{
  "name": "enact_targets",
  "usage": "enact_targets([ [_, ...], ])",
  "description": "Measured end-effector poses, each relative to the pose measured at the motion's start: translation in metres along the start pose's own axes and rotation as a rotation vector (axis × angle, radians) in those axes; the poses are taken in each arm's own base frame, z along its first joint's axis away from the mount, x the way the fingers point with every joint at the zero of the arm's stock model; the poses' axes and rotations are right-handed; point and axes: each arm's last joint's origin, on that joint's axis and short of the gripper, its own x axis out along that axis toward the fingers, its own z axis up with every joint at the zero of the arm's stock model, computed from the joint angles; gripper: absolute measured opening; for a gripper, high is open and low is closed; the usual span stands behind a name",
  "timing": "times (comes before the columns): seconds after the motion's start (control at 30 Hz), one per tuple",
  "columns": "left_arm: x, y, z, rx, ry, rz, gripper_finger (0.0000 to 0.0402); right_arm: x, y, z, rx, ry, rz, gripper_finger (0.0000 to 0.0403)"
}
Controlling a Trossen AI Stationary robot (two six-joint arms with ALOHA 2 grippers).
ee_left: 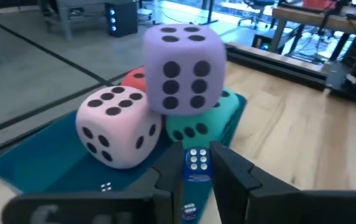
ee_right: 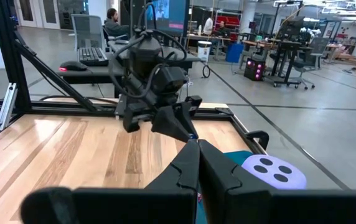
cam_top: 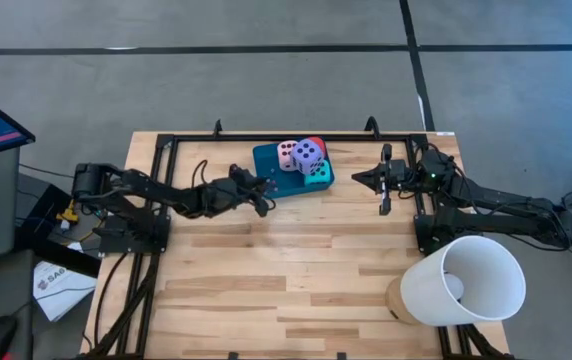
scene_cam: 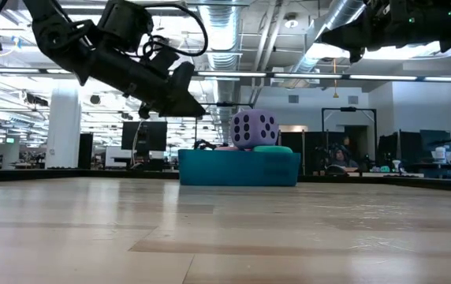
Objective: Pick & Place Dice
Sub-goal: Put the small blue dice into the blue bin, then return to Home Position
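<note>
Small blue die (ee_left: 196,165) in nearly closed left claw (ee_left: 198,180).

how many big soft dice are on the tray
4, piled at the teal tray's right end: pink die and turquoise die side by side, red die behind them, purple die on top. A tiny blue die is in the left gripper.

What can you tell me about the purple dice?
The purple dice is a big, soft-looking cube with rounded corners and dark pips. It sits highest in the pile, resting on the pink dice and the turquoise dice in the teal tray. One side shows six pips. No pincer touches it.
</note>
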Motion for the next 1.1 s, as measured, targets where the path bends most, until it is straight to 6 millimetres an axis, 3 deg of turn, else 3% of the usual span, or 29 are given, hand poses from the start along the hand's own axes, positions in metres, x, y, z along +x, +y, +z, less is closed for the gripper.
enact_targets([
  [0.17, 0.004, 0.007, 0.001, -0.008, 0.012, -0.029, 0.0076, 0.0, 0.0, 0.001, -0.002, -0.006, 0.0, 0.0],
  [0.57, 0.011, 0.022, 0.004, -0.025, 0.012, -0.003, 0.0083, 0.0, 0.0, 0.003, -0.011, -0.033, -0.004, 0.0],
  [1.1, 0.012, 0.024, 0.004, -0.026, 0.017, -0.019, 0.0175, 0.0, 0.0, 0.003, -0.03, -0.034, -0.004, 0.0],
])
